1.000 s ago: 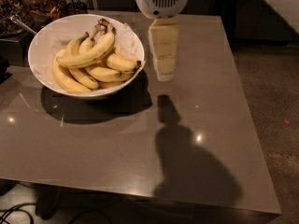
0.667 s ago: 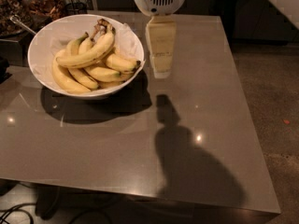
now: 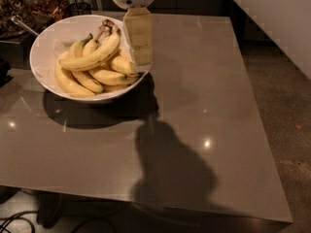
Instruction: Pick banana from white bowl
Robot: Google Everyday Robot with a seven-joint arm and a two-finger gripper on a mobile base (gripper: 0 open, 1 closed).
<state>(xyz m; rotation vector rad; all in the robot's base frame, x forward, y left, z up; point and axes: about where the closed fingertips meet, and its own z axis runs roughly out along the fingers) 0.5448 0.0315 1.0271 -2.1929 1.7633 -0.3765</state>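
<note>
The white bowl [image 3: 43,45] stands on the back left of the grey table [image 3: 204,81] and holds a bunch of yellow bananas. The banana [image 3: 92,57], long and curved with a brownish stem end, lies on top of the bunch, stem toward the back right. Shorter bananas lie beneath it. My gripper [image 3: 138,40] hangs from its white round housing at the top of the camera view. Its cream-coloured lower part overlaps the bowl's right rim, just right of the top banana's stem. It holds nothing that I can see.
Dark clutter and a metal handle [image 3: 22,25] sit behind the bowl at the back left. The arm's shadow [image 3: 170,174] falls on the table's front middle. Floor lies beyond the table's right edge [image 3: 262,130]. Cables lie under the front left corner.
My gripper has moved left, from beside the bowl over the bare table to the bowl's right rim. The bowl and the bananas have not moved.
</note>
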